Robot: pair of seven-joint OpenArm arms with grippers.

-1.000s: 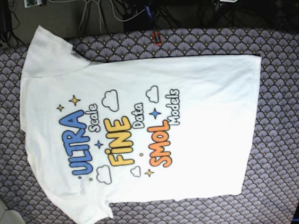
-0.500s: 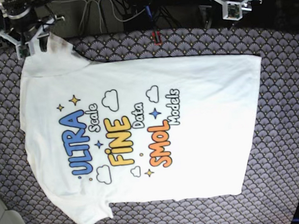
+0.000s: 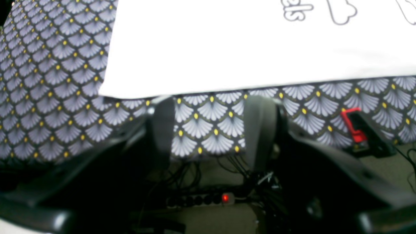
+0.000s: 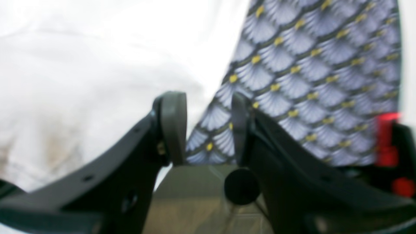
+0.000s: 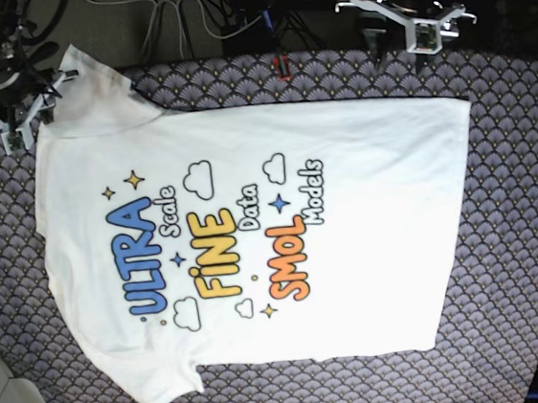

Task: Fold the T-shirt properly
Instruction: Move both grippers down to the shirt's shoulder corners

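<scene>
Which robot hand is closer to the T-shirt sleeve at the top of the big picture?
Right. The right gripper is open by that sleeve's outer edge; the left gripper is farther off, out near the hem end.

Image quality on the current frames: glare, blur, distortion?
Base view: T-shirt washed out at lower right, table edge bowed as if by lens distortion. Left wrist view: shirt mostly blown out, pincer blurred. Right wrist view: whole picture soft, cloth and table pattern alike.
</scene>
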